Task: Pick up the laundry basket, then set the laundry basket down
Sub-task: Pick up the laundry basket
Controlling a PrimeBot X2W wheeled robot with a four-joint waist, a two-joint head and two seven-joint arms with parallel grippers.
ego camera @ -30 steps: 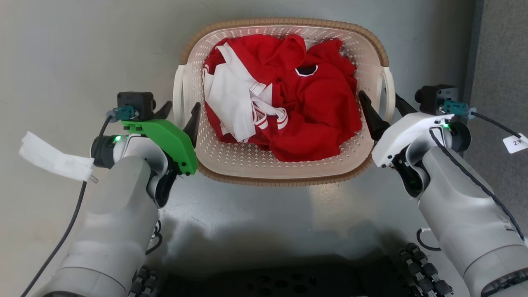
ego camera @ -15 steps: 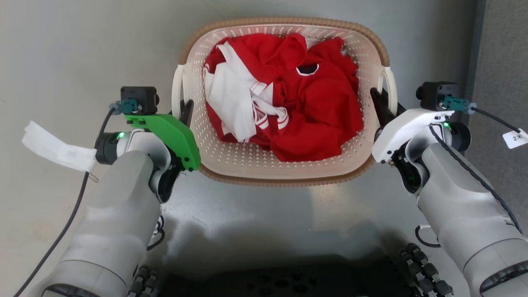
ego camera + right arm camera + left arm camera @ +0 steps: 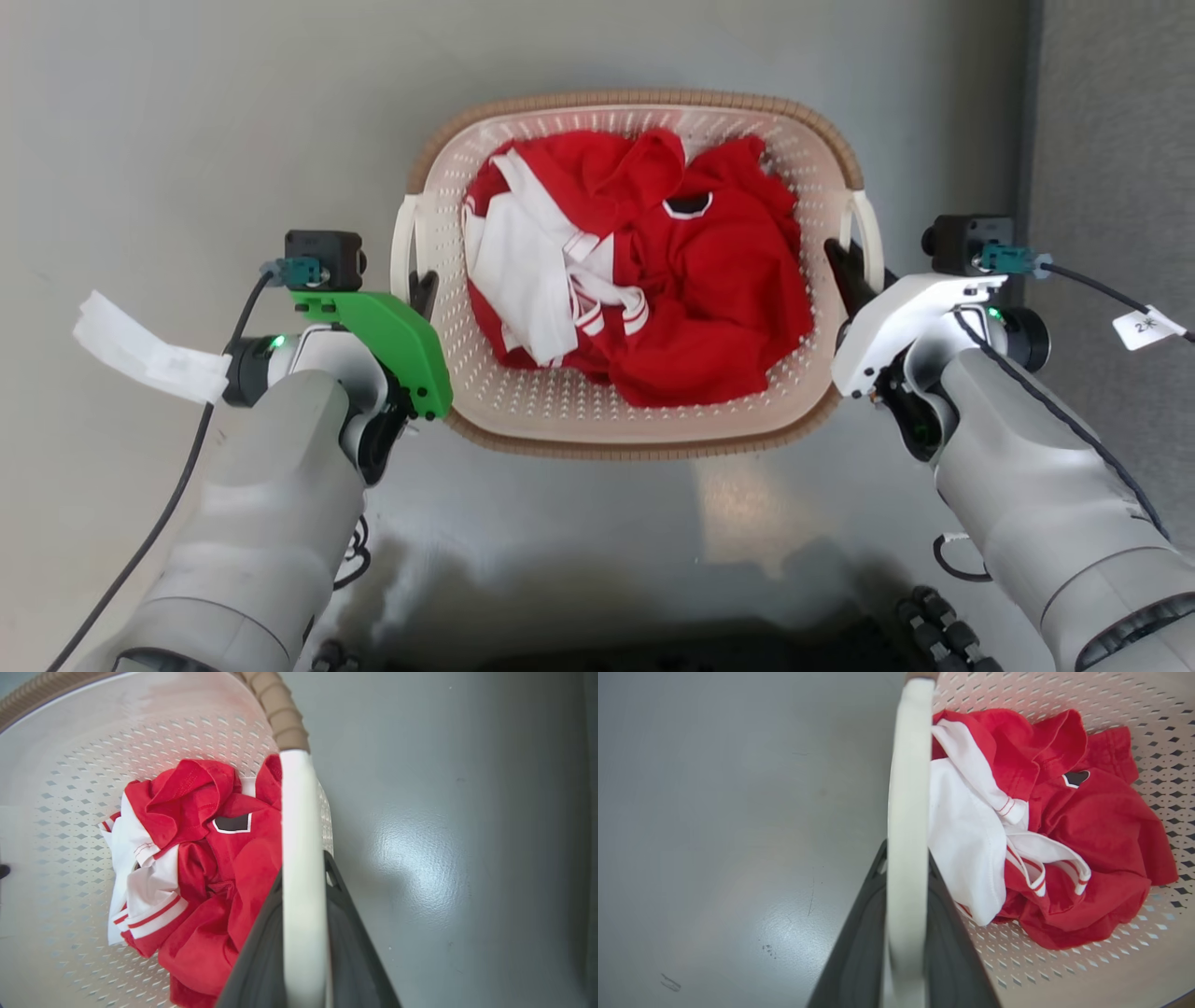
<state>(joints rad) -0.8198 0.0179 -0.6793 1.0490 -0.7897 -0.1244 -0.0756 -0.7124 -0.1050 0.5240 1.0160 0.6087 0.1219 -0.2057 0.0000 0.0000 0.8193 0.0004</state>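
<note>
A glossy grey floor [image 3: 597, 532] with a pale glare patch is seen nearest. Just beyond it, the laundry basket [image 3: 597, 415] is gripped between both arms. The left gripper [image 3: 422, 289] is clamped on the left handle [image 3: 401, 233], and the right gripper [image 3: 845, 271] on the right handle [image 3: 873, 233]. Red and white clothes [image 3: 672, 299] are heaped inside. Farther right, a darker, rougher strip [image 3: 1111, 140] is seen.

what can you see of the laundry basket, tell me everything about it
The laundry basket is cream-white perforated plastic, rounded-rectangular, with a brown woven-look rim and a white loop handle on each side. It is upright over the grey floor, holding crumpled red and white clothes. The left gripper clamps one handle, the right gripper the other.
</note>
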